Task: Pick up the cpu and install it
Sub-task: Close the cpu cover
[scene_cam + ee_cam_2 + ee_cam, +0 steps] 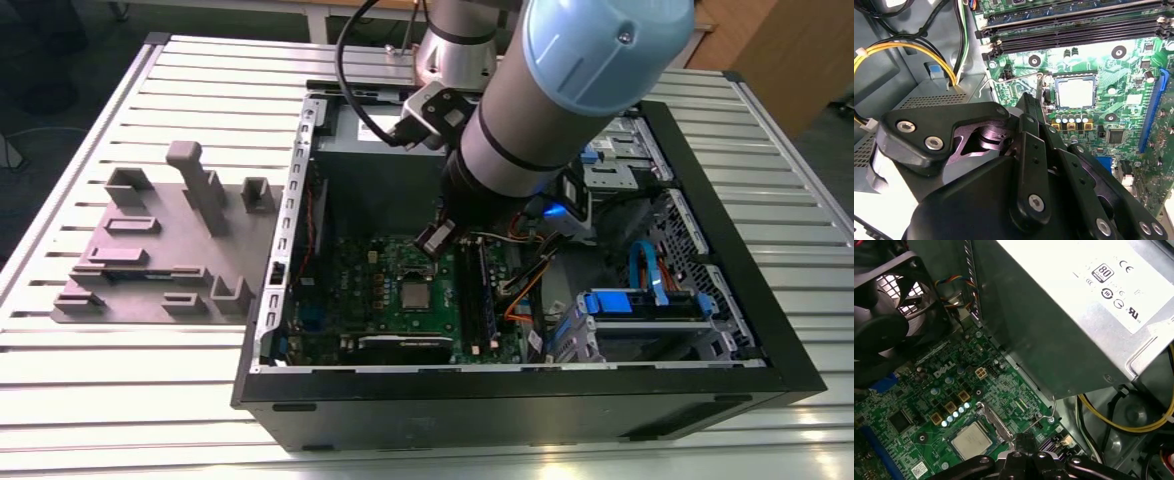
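The cpu [418, 293] lies flat in its socket on the green motherboard [347, 270], silver top facing up, and shows in both wrist views [1075, 93] [971, 440]. My gripper [438, 240] hangs inside the open computer case just above the board, beside the socket on its lever side. In the second wrist view the gripper's [1036, 100] black fingers meet at a narrow tip with nothing between them. That tip [1021, 440] stands close to the cpu's edge without touching it. The thin wire socket lever [1014, 77] sticks out beside the fingers.
The grey power supply box [1069, 315] with a white label looms close over the socket. Yellow and black cables [909, 50] run nearby. A black case fan [889, 310], memory slots [1079, 30] and a blue slot [1154, 110] surround the socket. A grey fixture block [160, 250] sits outside the case.
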